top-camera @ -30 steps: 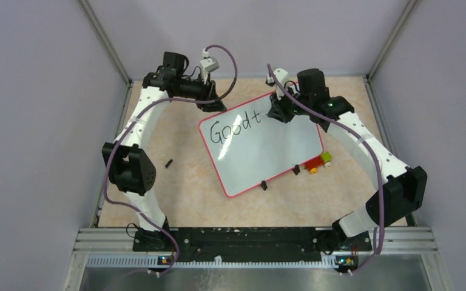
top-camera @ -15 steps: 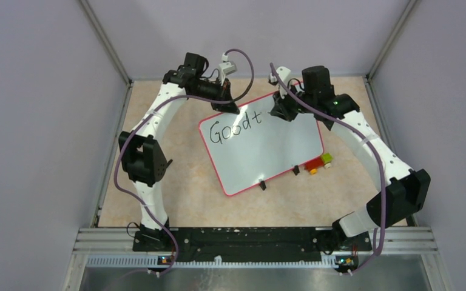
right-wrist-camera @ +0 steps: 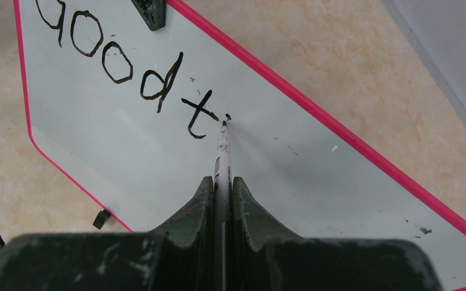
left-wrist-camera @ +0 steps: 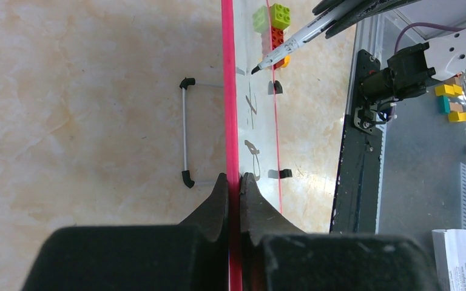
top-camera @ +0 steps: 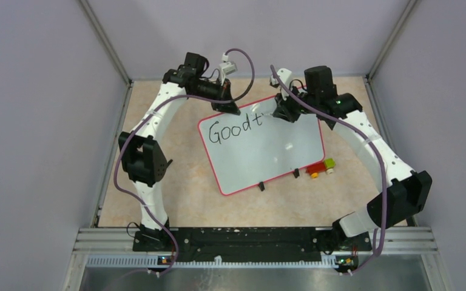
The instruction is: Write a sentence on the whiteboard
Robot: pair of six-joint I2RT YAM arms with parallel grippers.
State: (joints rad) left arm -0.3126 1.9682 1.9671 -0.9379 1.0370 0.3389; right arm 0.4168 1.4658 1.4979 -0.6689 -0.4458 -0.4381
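The whiteboard lies tilted on the table, white with a thin red frame. Black lettering "Good t" runs along its far side. My left gripper is shut on the red frame at the far edge. The left wrist view shows the jaws of the left gripper pinching that frame edge-on. My right gripper is shut on a marker. In the right wrist view the marker pokes out of the right gripper. Its tip is a little off the board, just right of the "t" of the lettering.
A small stack of red, yellow and green toy bricks lies by the board's near right edge, next to its black feet. A thin grey bar with black ends sits on the table beside the board's far edge. Enclosure walls stand close round the table.
My left gripper slid right along the board's far edge and shut on the red frame. The board turned slightly. My right gripper shifted a little right and left a small mark after the "t".
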